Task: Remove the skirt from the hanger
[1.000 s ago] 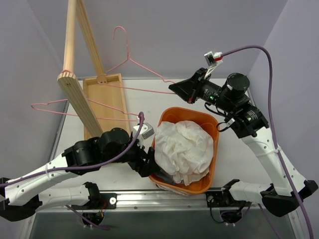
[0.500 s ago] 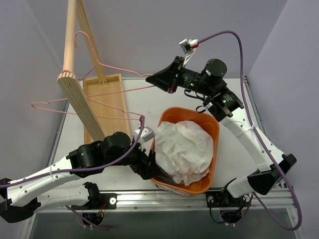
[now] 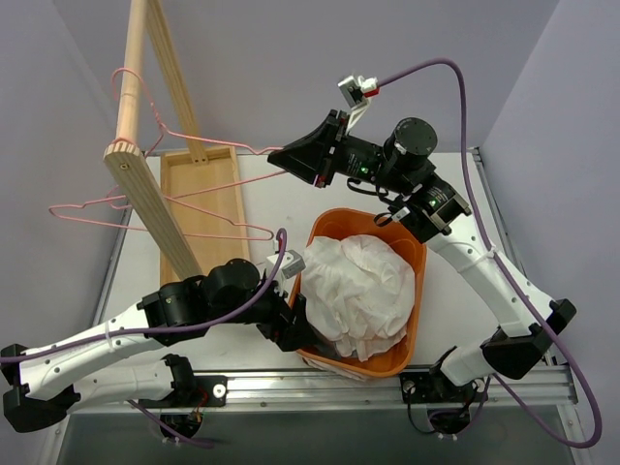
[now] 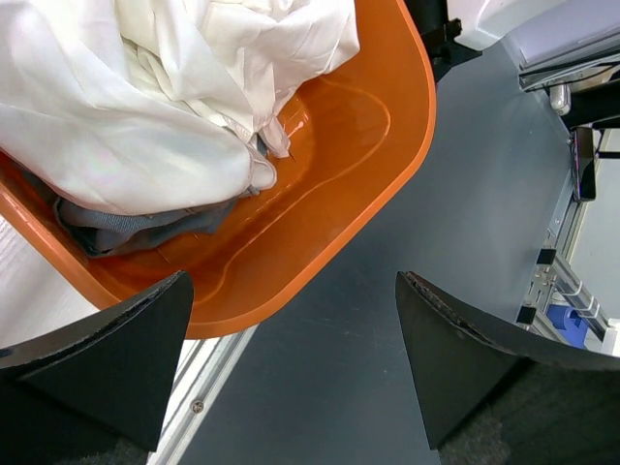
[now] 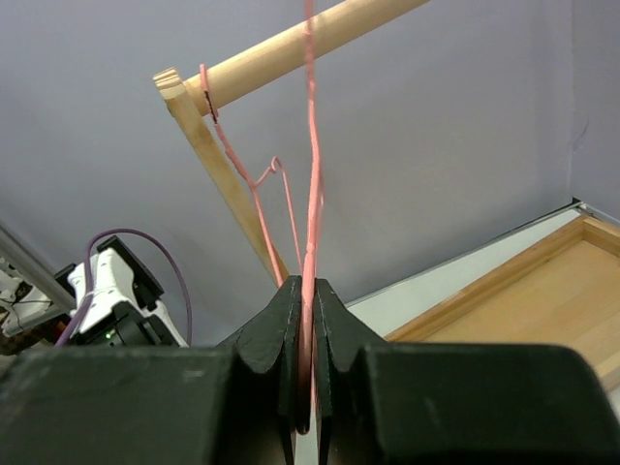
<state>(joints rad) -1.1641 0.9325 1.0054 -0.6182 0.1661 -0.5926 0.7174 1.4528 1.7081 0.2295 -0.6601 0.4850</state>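
While the right fingers (image 5: 276,334) clamp the pink hanger (image 5: 312,145) near the wooden rail (image 5: 291,44), the left fingers (image 4: 126,349) stand wide apart by the orange basket (image 4: 387,126). The white skirt (image 3: 358,286) lies bunched in that basket.

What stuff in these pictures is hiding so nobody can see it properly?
- Top view: the basket floor, covered by the white cloth.
- Left wrist view: most of the grey cloth, buried under the white cloth.
- Right wrist view: the hanger wire below the right gripper, pinched out of sight; its top runs off the upper edge.
- Top view: the rack top, cut off by the upper edge.
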